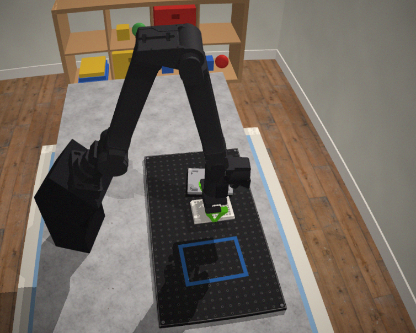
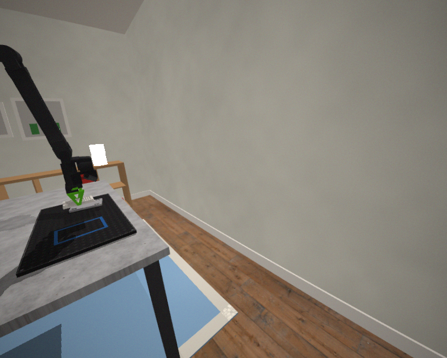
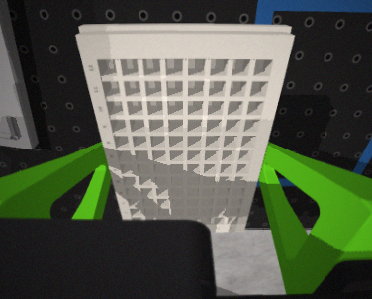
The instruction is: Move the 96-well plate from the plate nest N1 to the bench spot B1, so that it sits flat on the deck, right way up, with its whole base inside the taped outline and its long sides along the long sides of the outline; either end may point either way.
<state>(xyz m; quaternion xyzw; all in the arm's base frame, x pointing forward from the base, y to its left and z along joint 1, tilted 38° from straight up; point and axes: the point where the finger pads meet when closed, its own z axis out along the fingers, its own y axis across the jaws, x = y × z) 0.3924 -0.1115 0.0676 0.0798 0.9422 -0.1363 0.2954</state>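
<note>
My gripper (image 1: pixel 214 212) with green fingers is shut on the white 96-well plate (image 1: pixel 213 215), gripping its long sides, wells facing up. It holds the plate above the black deck, between the grey plate nest N1 (image 1: pixel 197 180) and the blue taped outline B1 (image 1: pixel 212 260). In the wrist view the plate (image 3: pixel 187 129) runs away from the camera between the green fingers, with the nest's edge (image 3: pixel 15 99) at the left and a corner of the blue tape (image 3: pixel 317 7) at the top right. In the exterior view the gripper (image 2: pixel 77 197) holds the plate (image 2: pixel 82 203) behind the outline (image 2: pixel 80 230).
The black perforated deck (image 1: pixel 211 239) lies on a grey table. The arm's black base (image 1: pixel 69 204) stands at the deck's left. A wooden shelf (image 1: pixel 149 38) with coloured blocks stands beyond the table's far end. The table edge (image 2: pixel 111 261) drops to the floor.
</note>
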